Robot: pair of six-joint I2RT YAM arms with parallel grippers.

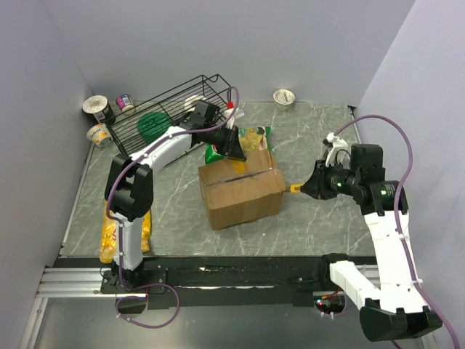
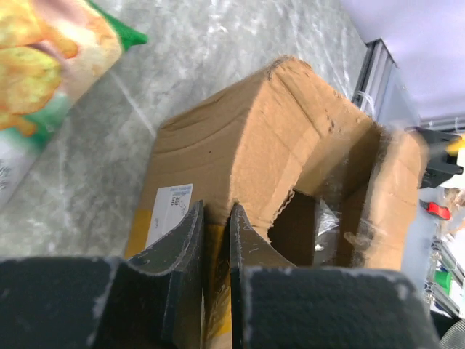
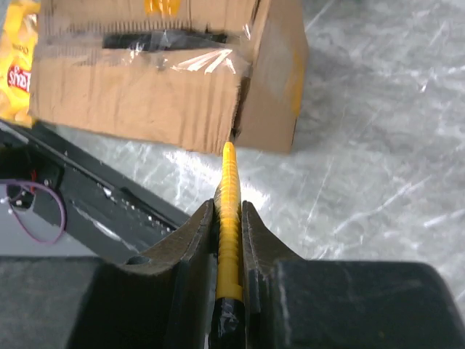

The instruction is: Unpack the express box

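Worktop: grey marbled worktop (image 1: 320, 218) inside pale lilac walls, with both arm bases at the near edge.
Near left: a yellow chip bag (image 1: 109, 236) lies beside the left arm's base, well apart from the action.
Right tool: the right tool (image 3: 227, 209) is clenched on a yellow cutter (image 3: 229, 174). It holds the cutter level, with the tip at the carton's near right corner, just beside the taped seam. This looks like lining up a slit.
Task's thing: the express box (image 1: 240, 189) stands mid-worktop between the two arms. Clear tape shows across its top seam, and one flap is bulging up with a dark gap beneath it.
Left tool: the left tool (image 2: 216, 212) reaches over the far edge. Its fingers are nearly together and appear to pinch the cardboard flap, probably to steady the carton against the cutter's push.
Behind: a green chip bag (image 1: 251, 138) lies just beyond the box.
Far: a wire basket (image 1: 174, 102) stands at the back left, with small cups (image 1: 98, 109) beside it.
Step judged: opening the seam; nothing is unpacked yet.
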